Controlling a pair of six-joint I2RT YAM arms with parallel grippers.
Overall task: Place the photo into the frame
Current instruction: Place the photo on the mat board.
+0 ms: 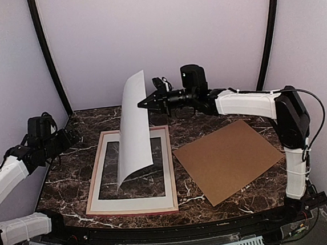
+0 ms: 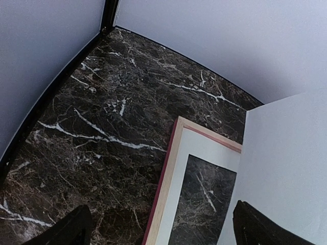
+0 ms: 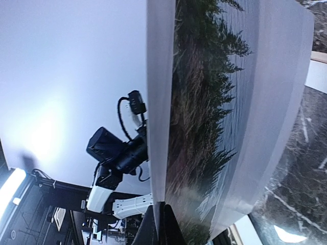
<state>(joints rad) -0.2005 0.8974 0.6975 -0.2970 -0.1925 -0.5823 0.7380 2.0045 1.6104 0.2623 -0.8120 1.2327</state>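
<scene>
The dark marble desk (image 1: 89, 123) is carrying everything. The frame (image 1: 93, 174) is lying flat on its left-centre part, with its long axis running from the near edge toward the back wall. In the left wrist view its pale wooden rail (image 2: 162, 189) is showing a thin pink-red line along the outer side. A white mat board (image 1: 168, 173) is sitting inside the rails, and the marble is showing through its rectangular window.

To the right of the frame, apart from it, a plain brown board (image 1: 230, 159) is lying flat, turned so that one corner is pointing toward the near edge.

The photo (image 1: 135, 125) is hanging in the air above the frame, standing nearly upright with its long axis running steeply from its top edge down to the mat's window. The sheet is bowing, its blank white back is facing left, and the printed trees and water (image 3: 214, 102) are facing the right arm. Whether its lower edge is touching the mat cannot be told.

The right pincer (image 1: 144, 103) is pinching the photo's right edge, high up, its jaws closed on the paper.

The left pincer (image 1: 70, 136) is hovering over the desk beside the frame's far left corner, jaws spread wide, its fingers (image 2: 66, 229) gripping nothing.
</scene>
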